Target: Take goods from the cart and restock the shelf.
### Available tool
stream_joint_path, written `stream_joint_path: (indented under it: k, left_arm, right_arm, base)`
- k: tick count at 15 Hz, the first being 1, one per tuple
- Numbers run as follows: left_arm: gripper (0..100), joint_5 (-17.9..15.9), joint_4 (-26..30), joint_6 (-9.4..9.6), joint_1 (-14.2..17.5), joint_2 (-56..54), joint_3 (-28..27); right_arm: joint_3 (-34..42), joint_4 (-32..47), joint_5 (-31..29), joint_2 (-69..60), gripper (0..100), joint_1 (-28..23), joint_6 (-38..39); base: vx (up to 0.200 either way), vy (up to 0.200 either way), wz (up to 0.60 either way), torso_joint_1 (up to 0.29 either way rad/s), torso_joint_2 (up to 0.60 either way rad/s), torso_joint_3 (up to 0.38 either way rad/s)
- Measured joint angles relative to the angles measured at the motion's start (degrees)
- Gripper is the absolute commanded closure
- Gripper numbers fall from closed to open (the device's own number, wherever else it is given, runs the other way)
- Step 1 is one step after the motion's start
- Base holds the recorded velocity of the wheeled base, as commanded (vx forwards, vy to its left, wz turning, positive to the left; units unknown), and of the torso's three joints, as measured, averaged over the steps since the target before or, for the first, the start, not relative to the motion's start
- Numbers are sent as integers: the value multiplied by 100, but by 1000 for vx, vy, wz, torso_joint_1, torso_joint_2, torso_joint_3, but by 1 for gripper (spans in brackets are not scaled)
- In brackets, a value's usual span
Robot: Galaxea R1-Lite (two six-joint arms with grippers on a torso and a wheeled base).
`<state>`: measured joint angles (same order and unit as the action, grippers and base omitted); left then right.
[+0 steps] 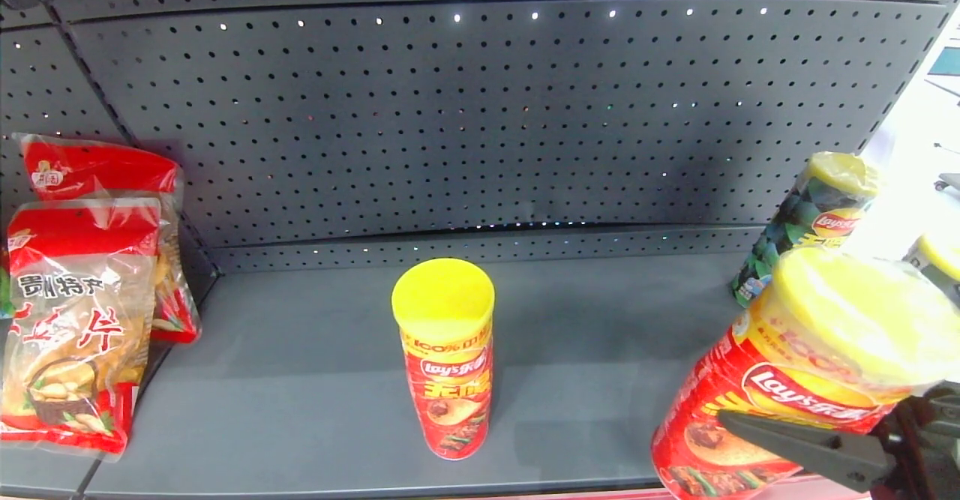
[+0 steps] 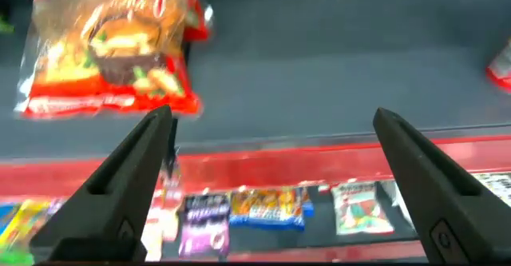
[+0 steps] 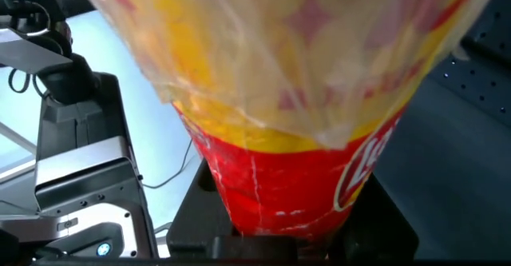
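A red chip can [image 1: 444, 357] with a yellow lid stands upright in the middle of the grey shelf [image 1: 300, 380]. My right gripper [image 1: 862, 440] is at the shelf's front right, shut on a second red chip can [image 1: 802, 380] that tilts left at its base. That held can [image 3: 303, 146] rises between the dark fingers [image 3: 209, 210] in the right wrist view. My left gripper [image 2: 271, 178] hangs open in front of the shelf's red front edge [image 2: 263, 166], with nothing between its fingers.
Two red snack bags [image 1: 75, 320] lean at the shelf's left end, the front bag [image 2: 112, 50] being near my left gripper. A dark green chip can [image 1: 817, 215] stands tilted at the right end. Small packets [image 2: 263, 206] lie on the lower shelf. A pegboard wall [image 1: 480, 110] closes the back.
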<state>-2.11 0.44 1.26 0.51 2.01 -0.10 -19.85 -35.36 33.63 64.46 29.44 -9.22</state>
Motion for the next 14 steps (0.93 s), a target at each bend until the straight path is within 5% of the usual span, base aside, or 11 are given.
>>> stream_joint_path:
  k: [8, 14]
  left_arm:
    - [0, 0, -11, -13, -69, -199, -6]
    - [0, 0, -11, -11, -69, -199, -9]
  right_arm:
    - [106, 28, -550, 171, 100, -108, 22]
    - [-881, -21, -466, 1224, 100, -472, 35]
  base:
    - [0, 0, 0, 0, 0, 0]
    - [0, 0, 0, 0, 0, 0]
